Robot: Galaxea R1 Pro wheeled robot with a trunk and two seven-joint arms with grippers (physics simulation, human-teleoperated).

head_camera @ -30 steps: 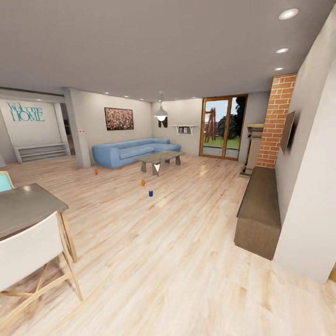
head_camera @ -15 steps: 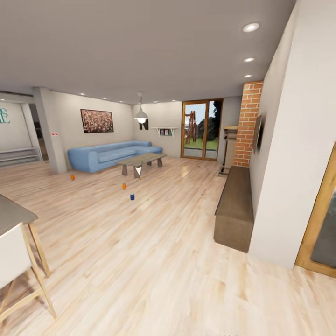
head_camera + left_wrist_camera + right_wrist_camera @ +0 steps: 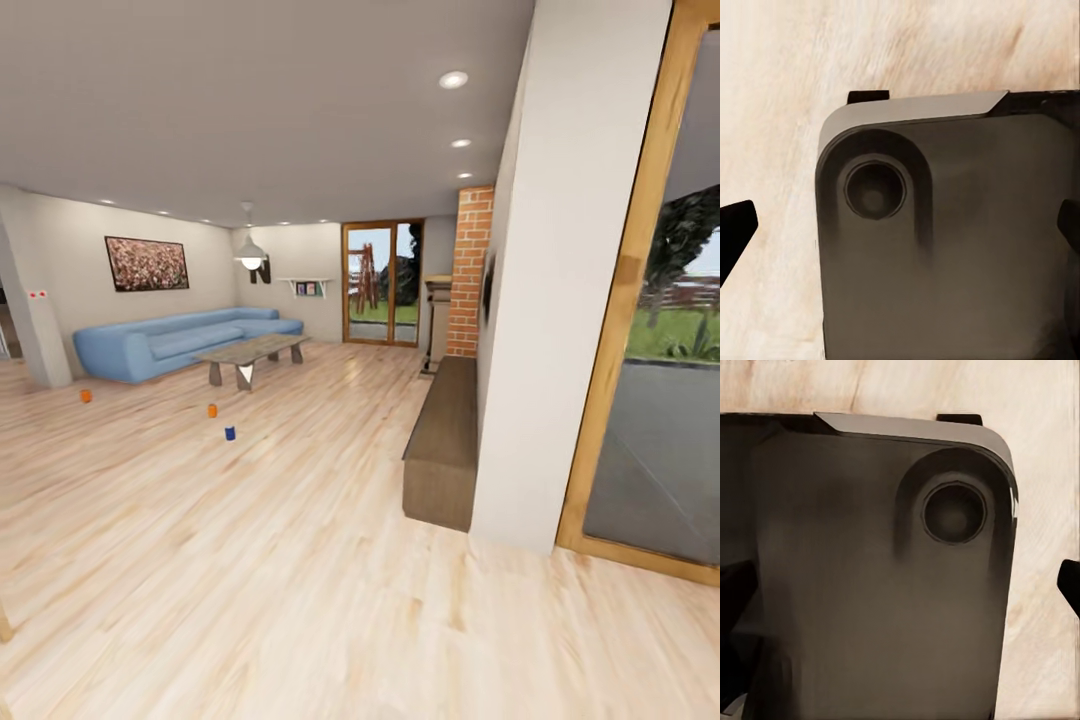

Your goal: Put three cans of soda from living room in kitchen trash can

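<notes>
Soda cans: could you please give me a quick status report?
Left tool, right tool open, empty. Two small orange cylindrical cans, one blue can, upright on light wood floor before long blue sofa.

A light-wood floor (image 3: 300, 560) runs back to a blue corner sofa (image 3: 170, 342) at ten o'clock, a low coffee table (image 3: 252, 352) just before it. At one o'clock stand a brick column (image 3: 468, 270) and long brown bench (image 3: 445, 440). A wood-framed glass door (image 3: 650, 330) fills three o'clock.

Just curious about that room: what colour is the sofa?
Blue; the sofa shows best in the head view.
</notes>
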